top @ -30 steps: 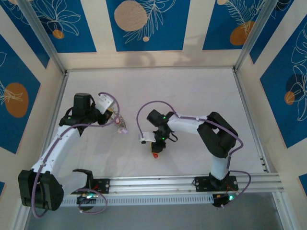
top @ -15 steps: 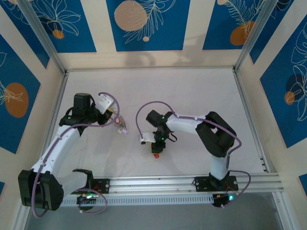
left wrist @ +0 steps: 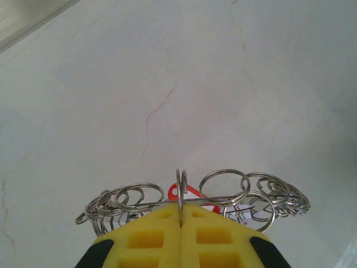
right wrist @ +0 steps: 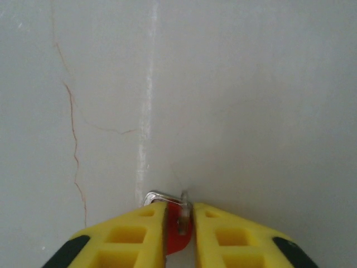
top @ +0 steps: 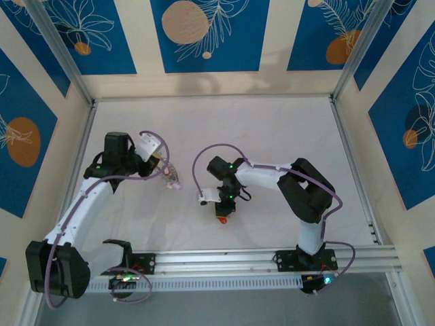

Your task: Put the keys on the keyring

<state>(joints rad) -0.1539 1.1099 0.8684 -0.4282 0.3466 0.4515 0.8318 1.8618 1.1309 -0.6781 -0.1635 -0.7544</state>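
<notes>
The keyring (top: 171, 178), a grey metal ring fringed with small silvery loops, hangs from the left gripper (top: 160, 168) in the overhead view, well apart from the right gripper (top: 223, 212). The white tabletop (top: 272, 136) is enclosed by blue-and-cream patterned walls (top: 204, 34).

Left wrist: the yellow fingers (left wrist: 156, 229) are clenched on the ring, with something red among its loops.

Right wrist: the jaws are closing on a red-headed metal key (right wrist: 174, 234) over the hairline-cracked surface. I judge this key is not yet threaded.

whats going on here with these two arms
Two robot arms work over a white table. The left claw is shut on the keyring, gripping it edge-on. The right claw is closing on a red-headed key, well apart from the ring. That key is not on it yet.
</notes>
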